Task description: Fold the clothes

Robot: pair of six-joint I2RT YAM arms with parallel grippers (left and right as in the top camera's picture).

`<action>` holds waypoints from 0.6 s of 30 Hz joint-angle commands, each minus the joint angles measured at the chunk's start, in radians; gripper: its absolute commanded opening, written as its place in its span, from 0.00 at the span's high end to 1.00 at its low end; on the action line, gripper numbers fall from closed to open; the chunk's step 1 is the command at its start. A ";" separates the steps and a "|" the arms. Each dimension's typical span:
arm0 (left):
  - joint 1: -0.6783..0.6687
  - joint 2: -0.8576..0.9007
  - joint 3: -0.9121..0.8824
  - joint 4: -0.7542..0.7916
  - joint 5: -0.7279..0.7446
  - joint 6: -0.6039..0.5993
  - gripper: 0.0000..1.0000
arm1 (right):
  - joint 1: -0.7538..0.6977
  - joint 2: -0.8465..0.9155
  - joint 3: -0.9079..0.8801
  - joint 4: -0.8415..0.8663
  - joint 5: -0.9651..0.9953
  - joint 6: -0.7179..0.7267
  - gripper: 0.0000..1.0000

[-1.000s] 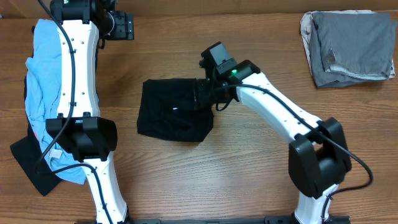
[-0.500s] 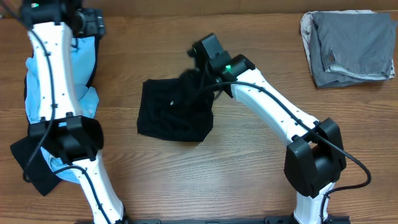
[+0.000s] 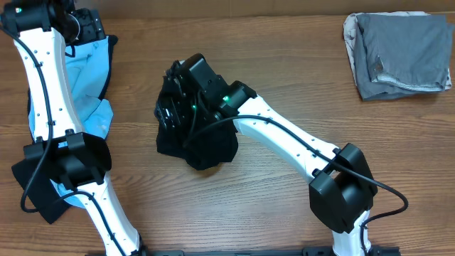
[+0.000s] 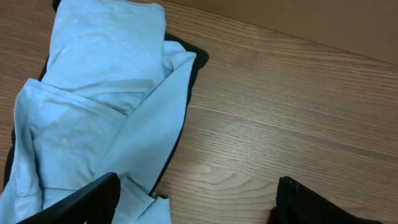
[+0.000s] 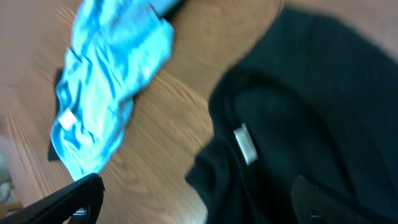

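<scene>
The black T-shirt (image 3: pixel 210 146) lies bunched at mid-table, and its white neck label (image 5: pixel 245 144) shows in the right wrist view. My right gripper (image 3: pixel 170 107) (image 5: pixel 199 208) hovers over the shirt's left part, open wide, the collar area below and between its fingers. A light blue garment (image 3: pixel 85 71) (image 4: pixel 99 93) lies crumpled at the far left on top of a black one (image 4: pixel 200 57). My left gripper (image 3: pixel 89 27) (image 4: pixel 196 205) is open above the blue garment's right edge, holding nothing.
A folded grey garment (image 3: pixel 402 53) rests on an off-white one (image 3: pixel 350 32) at the back right corner. More black cloth (image 3: pixel 35 192) lies at the front left beside the left arm's base. Bare wooden table (image 3: pixel 284 206) surrounds the shirt.
My right gripper swept left across the black T-shirt, dragging its right side over into a bunch, then opened. The left arm swung left, toward the table's corner.
</scene>
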 commanded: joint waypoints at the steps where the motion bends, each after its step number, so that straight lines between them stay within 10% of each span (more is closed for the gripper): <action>1: -0.005 -0.003 0.013 0.003 0.016 -0.010 0.18 | -0.038 -0.041 0.019 -0.083 0.003 -0.013 0.00; 10: -0.006 -0.003 0.013 -0.002 0.019 -0.010 0.17 | -0.025 -0.035 0.000 -0.403 0.003 -0.044 0.08; 12: -0.008 -0.003 0.013 -0.011 0.019 -0.010 0.17 | -0.005 -0.033 -0.022 -0.410 0.003 -0.044 0.24; 16: -0.008 -0.003 0.013 -0.020 0.018 -0.010 0.17 | 0.041 -0.033 -0.048 -0.406 0.003 -0.042 0.90; 18: -0.008 -0.003 0.013 -0.020 0.018 -0.010 0.17 | 0.058 -0.033 -0.049 -0.407 0.012 -0.034 0.96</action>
